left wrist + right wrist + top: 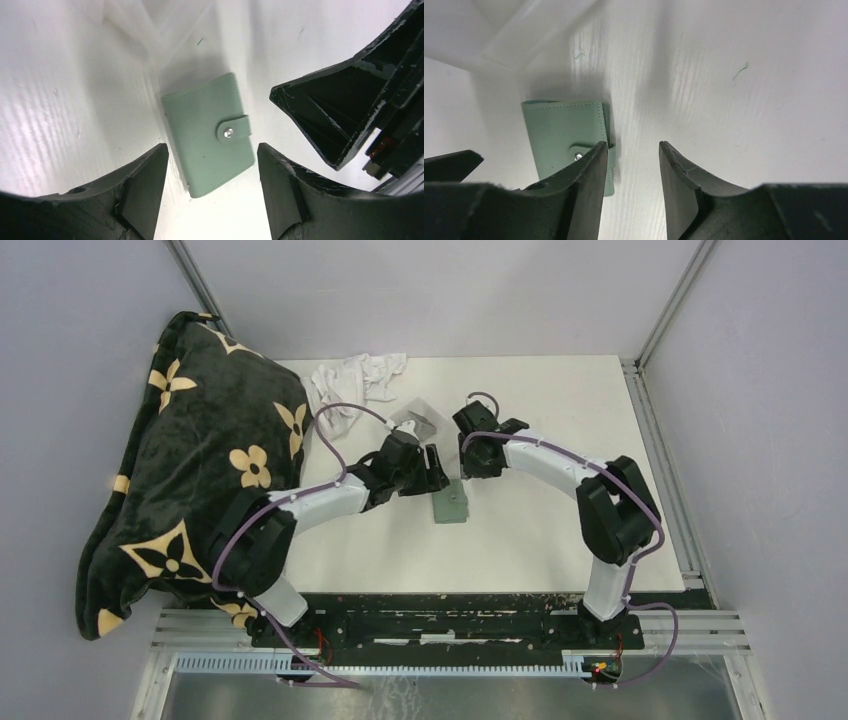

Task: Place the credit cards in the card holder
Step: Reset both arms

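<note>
I find the white counter (560, 530) enclosed by plain grey walls. A black blanket with cream flowers (200, 470) hangs over its left edge, and a crumpled white cloth (355, 375) lies near the far left corner beside a clear tray (420, 420). The green card holder (210, 132) lies flat mid-counter, snapped shut. The left gripper (211, 150) hangs over it, jaws spread and empty. The right gripper (631, 150) is just beside it, jaws slightly parted, gripping nothing.

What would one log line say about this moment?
holder: flat green snap-tab card wallet closed on white table | left gripper open above it | right gripper open beside it | cards: not visible
</note>
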Action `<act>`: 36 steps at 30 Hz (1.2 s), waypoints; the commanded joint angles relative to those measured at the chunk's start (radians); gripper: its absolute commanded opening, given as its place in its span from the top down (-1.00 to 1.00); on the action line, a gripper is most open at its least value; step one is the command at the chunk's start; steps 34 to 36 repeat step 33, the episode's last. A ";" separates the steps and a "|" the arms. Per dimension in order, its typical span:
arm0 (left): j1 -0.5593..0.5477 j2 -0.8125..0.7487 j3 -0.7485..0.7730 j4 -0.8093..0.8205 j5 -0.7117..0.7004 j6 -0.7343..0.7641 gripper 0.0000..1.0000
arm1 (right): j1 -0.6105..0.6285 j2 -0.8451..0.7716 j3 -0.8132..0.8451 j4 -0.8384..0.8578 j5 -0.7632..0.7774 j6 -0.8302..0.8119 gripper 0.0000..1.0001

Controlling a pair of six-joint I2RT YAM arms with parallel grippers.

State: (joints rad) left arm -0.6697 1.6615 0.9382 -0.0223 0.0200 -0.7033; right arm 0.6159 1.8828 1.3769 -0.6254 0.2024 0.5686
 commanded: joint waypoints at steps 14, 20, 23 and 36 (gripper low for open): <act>0.040 -0.555 -0.196 -0.032 -0.636 0.125 -0.48 | -0.034 -0.421 -0.235 -0.025 0.306 -0.060 -0.78; 0.067 -0.568 -0.232 -0.051 -0.734 0.161 -0.58 | -0.034 -0.451 -0.182 -0.141 0.431 -0.044 -0.95; 0.069 -0.583 -0.261 -0.016 -0.756 0.187 -0.68 | -0.034 -0.461 -0.163 -0.181 0.468 -0.043 -1.00; 0.071 -0.590 -0.281 -0.030 -0.752 0.176 -0.74 | -0.036 -0.635 -0.282 -0.039 0.461 -0.096 -0.97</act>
